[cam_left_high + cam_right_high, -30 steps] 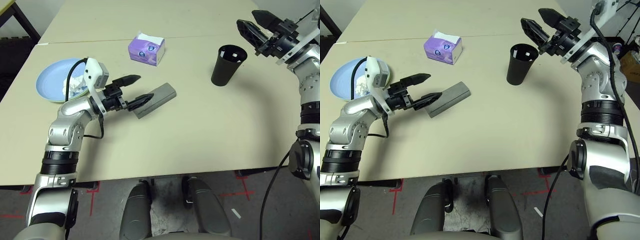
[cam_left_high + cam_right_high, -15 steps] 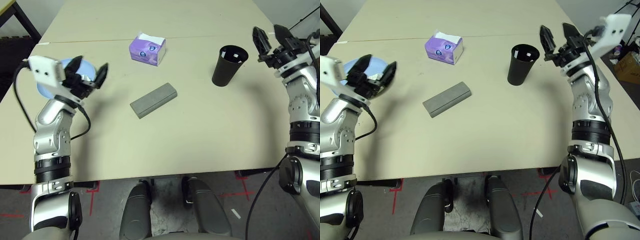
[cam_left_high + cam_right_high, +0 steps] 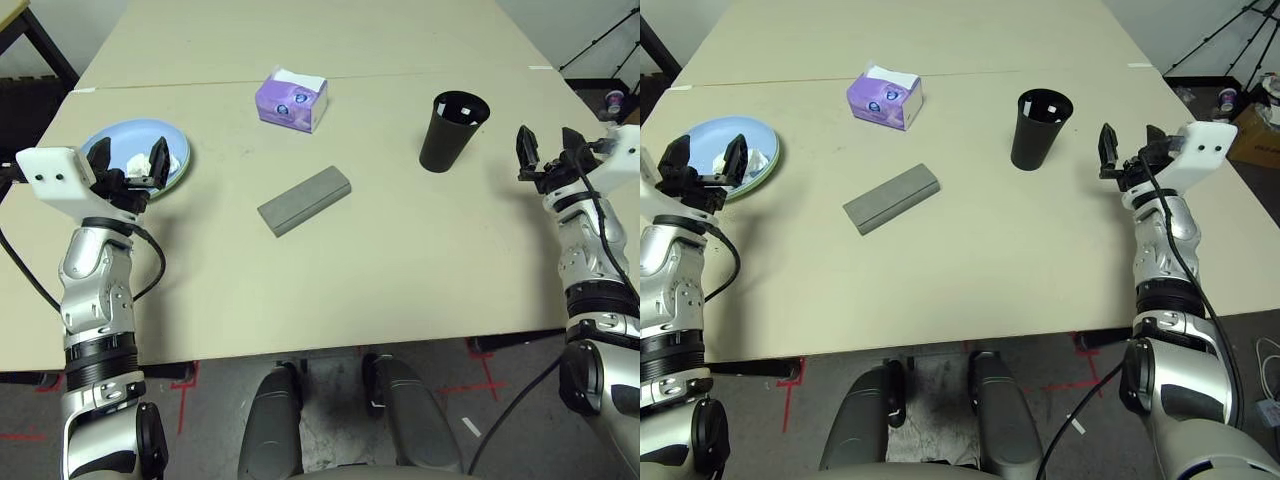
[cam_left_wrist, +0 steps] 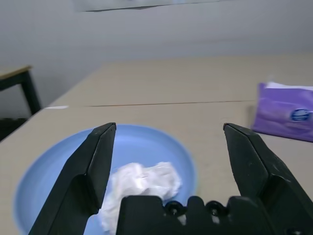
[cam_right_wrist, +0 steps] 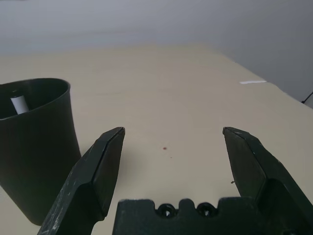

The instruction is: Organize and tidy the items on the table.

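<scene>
Though near plate [image 3: 120, 150] and cup [image 3: 448, 130], both end effectors [image 3: 128, 164] [image 3: 546, 152] wide, seemingly empty.

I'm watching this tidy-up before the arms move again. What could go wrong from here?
The black cup stands upright just beside the open right gripper; a sideways sweep could tip it. The open left gripper hangs by the blue plate; a low pass might nudge the plate or drag the light crumpled tissue off it.
</scene>
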Available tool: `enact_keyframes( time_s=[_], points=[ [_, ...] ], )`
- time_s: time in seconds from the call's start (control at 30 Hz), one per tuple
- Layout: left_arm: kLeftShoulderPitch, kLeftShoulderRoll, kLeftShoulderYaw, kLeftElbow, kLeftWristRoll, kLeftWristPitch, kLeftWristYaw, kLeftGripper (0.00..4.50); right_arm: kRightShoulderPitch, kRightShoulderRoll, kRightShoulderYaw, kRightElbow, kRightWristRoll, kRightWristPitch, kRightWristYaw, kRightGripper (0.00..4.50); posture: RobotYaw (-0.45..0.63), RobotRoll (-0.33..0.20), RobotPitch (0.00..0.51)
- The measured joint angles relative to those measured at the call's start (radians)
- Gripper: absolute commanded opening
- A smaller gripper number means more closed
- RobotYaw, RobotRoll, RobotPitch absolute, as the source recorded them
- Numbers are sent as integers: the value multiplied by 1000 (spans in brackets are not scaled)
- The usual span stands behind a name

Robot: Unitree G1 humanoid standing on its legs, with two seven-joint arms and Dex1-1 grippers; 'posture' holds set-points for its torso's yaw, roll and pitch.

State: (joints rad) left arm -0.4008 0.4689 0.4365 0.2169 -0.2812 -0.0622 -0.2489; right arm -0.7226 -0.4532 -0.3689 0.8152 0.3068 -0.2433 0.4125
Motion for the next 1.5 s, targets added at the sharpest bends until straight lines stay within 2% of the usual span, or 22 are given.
enact_keyframes(
  time_s=[0.23,0.63,1.5],
  points=[
    [50,-31,-6,0,9,-19,34,4500,-4,-2,15,10,-10,17,19,4425,-72,0,176],
    [75,-24,0,0,-23,15,20,4500,-4,-2,14,9,-9,27,20,4425,-75,0,166],
    [55,-19,16,41,-60,41,-12,4500,10,2,14,-31,-8,47,15,4425,-88,0,147]
  ],
)
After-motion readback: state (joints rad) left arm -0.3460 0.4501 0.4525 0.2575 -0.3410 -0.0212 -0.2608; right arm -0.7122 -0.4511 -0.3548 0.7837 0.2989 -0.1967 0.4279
